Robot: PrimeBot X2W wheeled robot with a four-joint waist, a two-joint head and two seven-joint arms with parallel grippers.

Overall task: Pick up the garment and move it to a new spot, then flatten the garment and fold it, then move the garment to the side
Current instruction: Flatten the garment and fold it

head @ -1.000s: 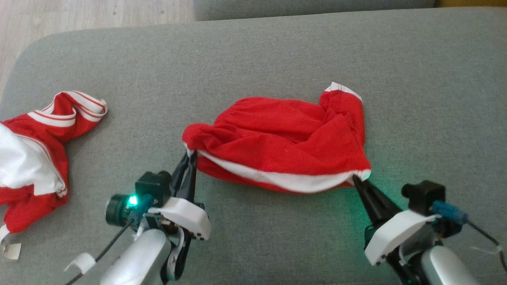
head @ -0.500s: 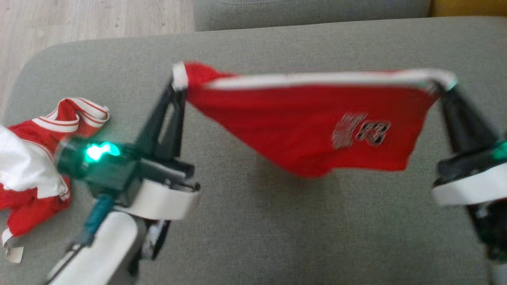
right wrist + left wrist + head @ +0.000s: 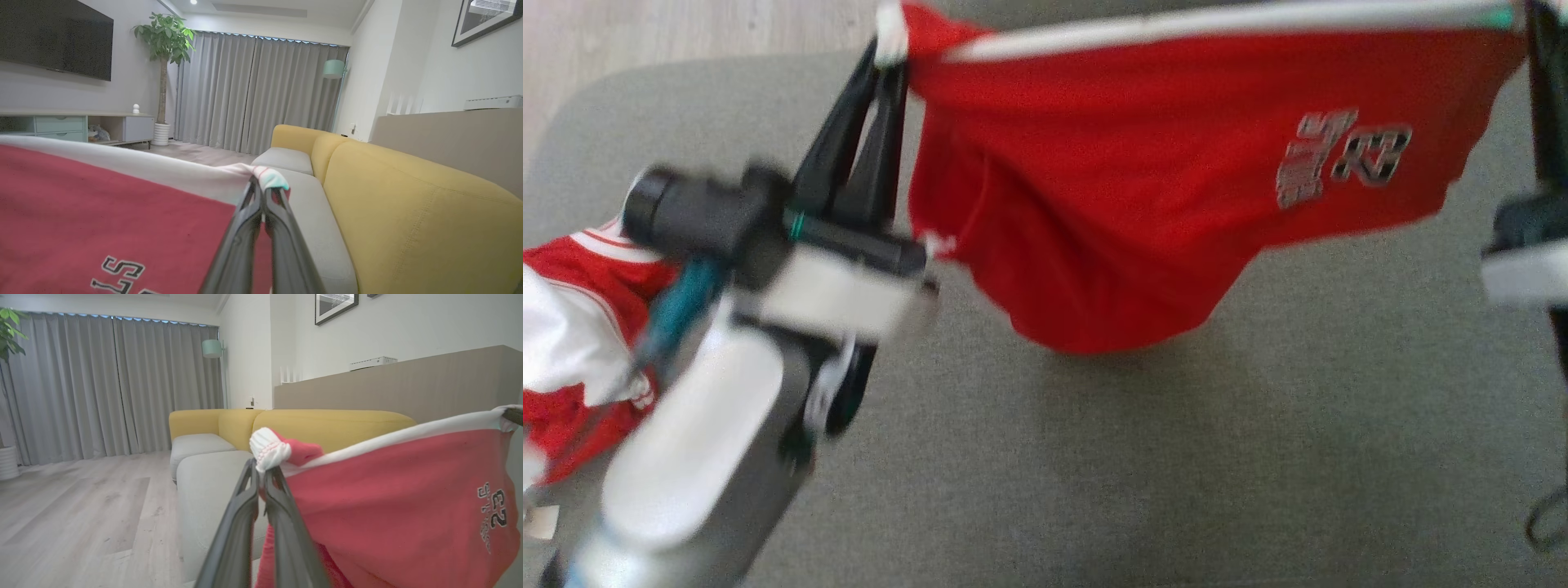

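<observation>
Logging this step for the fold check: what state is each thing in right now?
red garment: hanging spread out, white band uppermost.
left gripper: shut on the band's left corner.
right gripper: shut on the band's right corner.
second garment: crumpled, lying on the grey cushion.

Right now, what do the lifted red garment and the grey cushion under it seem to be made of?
Red garment: thin, matte sports fabric, probably synthetic knit; it hangs in soft folds, and its white band looks ribbed. Grey cushion: woven upholstery cloth, matte, with a fine speckled weave.
</observation>
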